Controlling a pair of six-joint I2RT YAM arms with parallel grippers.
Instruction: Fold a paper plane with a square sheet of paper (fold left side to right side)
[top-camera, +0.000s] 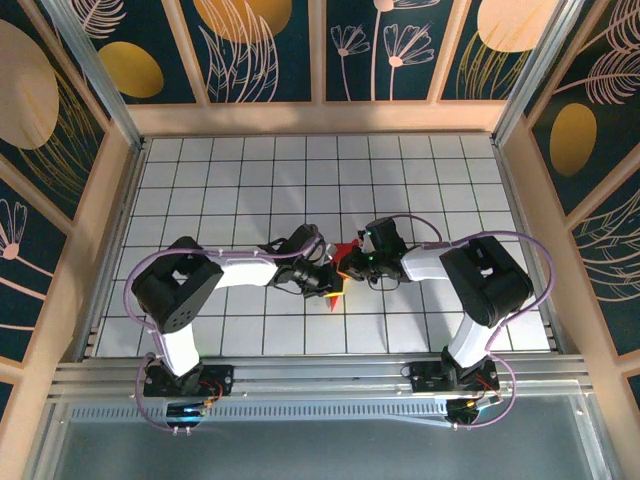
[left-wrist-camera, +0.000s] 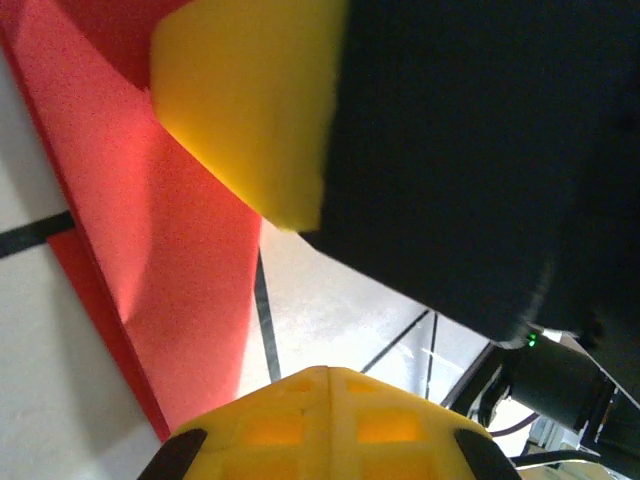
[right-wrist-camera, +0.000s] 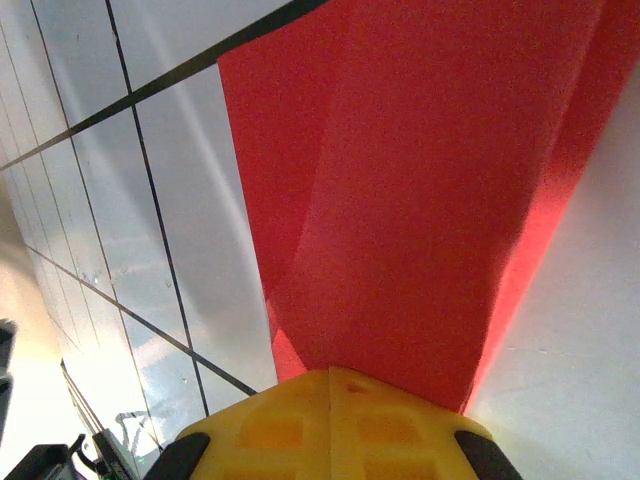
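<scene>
Folded red paper (top-camera: 346, 254) lies on the white tiled table (top-camera: 240, 180) near its middle, between the two grippers, with a thin red point reaching toward the near edge. Both arms hold much the same pose. Each rises from its base at the near edge, bends at the elbow and reaches inward with the forearm low over the tiles, so the wrists meet at the paper. The left gripper (top-camera: 326, 276) comes in from the left and the right gripper (top-camera: 360, 262) from the right. They sit just beside each other, over the paper.

In the left wrist view, a yellow lower finger (left-wrist-camera: 325, 420) sits at the bottom edge. The red paper (left-wrist-camera: 150, 250) runs diagonally past it, bent and partly raised off the tiles and crossing a black grid line. Higher up, a second yellow pad (left-wrist-camera: 250, 110) joined to a dark housing (left-wrist-camera: 480, 150) lies over the paper. It seems to belong to the right gripper, though that is not certain.

In the right wrist view, the red paper (right-wrist-camera: 420, 200) fans out from that gripper's yellow lower finger (right-wrist-camera: 330, 420). A soft crease runs up the paper's middle, and its narrow end meets the fingertip. Whether either gripper is pinching the paper, merely pressing on it or standing apart cannot be told.
</scene>
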